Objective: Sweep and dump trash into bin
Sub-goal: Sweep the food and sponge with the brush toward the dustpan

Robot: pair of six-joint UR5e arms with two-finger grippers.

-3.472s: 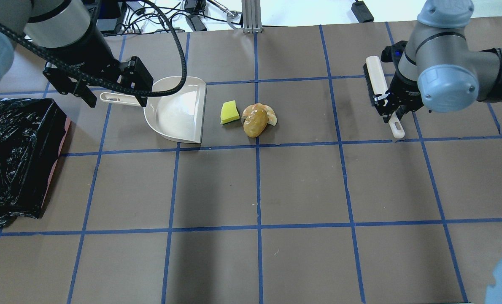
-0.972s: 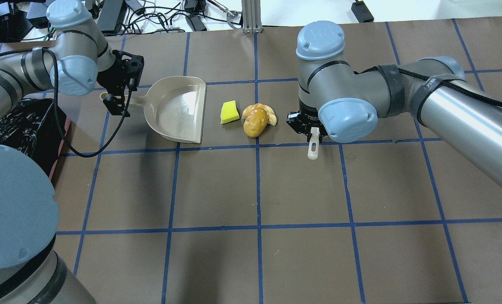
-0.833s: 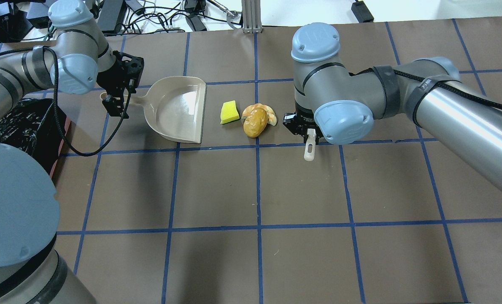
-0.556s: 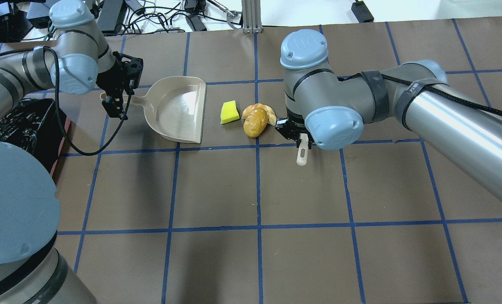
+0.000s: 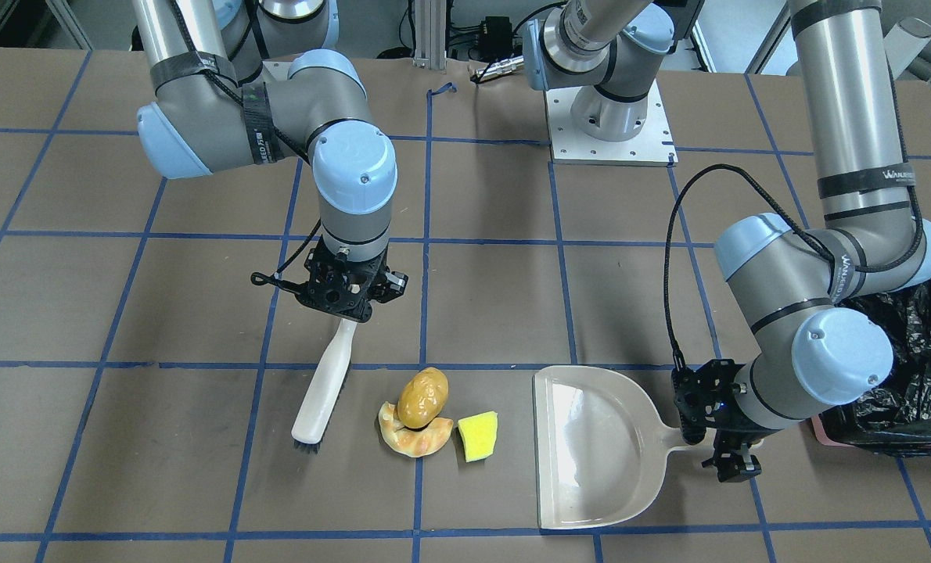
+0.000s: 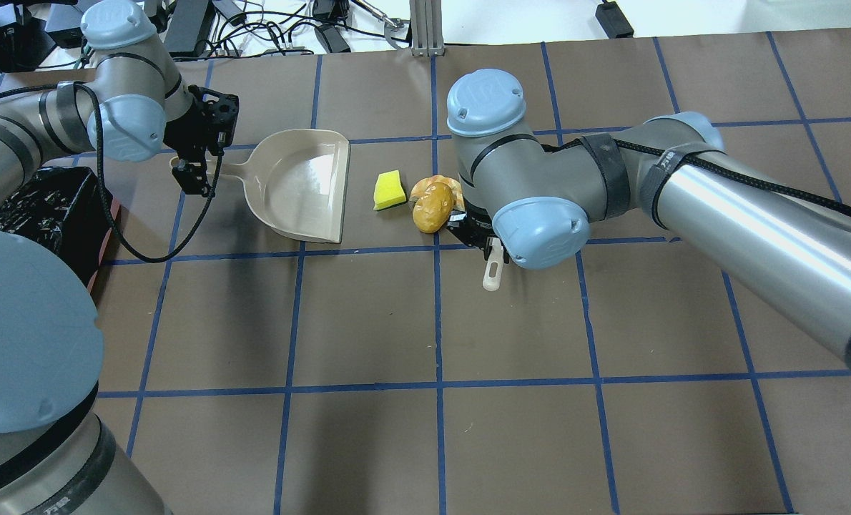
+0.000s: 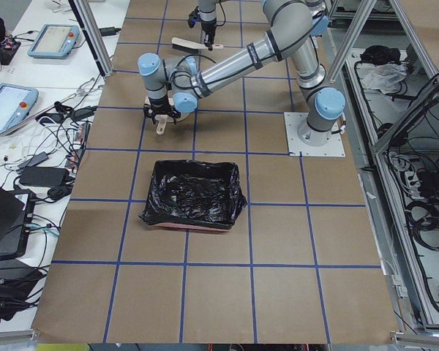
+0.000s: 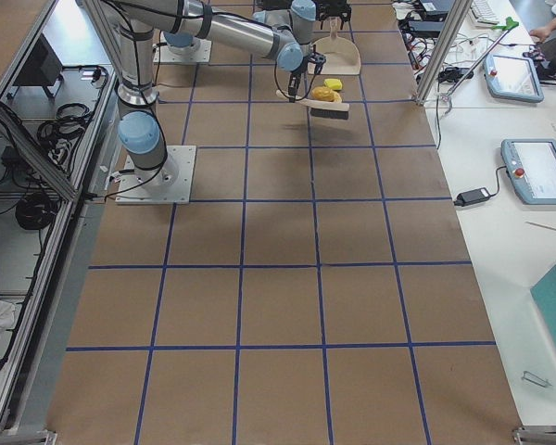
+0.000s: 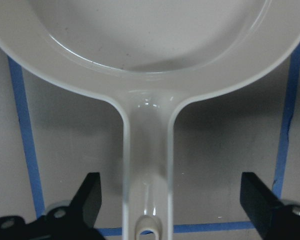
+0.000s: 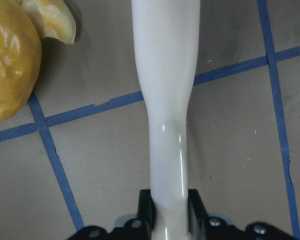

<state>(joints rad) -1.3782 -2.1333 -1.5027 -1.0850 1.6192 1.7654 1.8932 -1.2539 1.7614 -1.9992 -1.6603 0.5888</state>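
The trash lies in a cluster: a golden-brown potato lump [image 5: 422,395] [image 6: 429,207] on a tan crescent pastry [image 5: 411,439], with a yellow sponge wedge [image 5: 479,435] [image 6: 390,189] beside them. My right gripper [image 5: 348,301] [image 10: 167,210] is shut on the beige brush [image 5: 321,387], which stands close beside the potato without touching it. My left gripper [image 5: 727,453] [image 9: 172,202] is open and straddles the beige dustpan's [image 5: 591,446] [image 6: 300,182] handle without touching it. The dustpan's mouth faces the sponge. The black-bagged bin [image 5: 911,367] [image 7: 194,194] stands beyond the dustpan handle.
The brown table [image 6: 511,322] is marked by a blue tape grid. My right arm's wrist [image 6: 540,229] hides its gripper from overhead. Cables and an aluminium post [image 6: 425,28] lie past the far edge.
My right arm has carried the brush from the far right leftward up to the trash. My left gripper came down around the dustpan handle and has stayed there for the last second.
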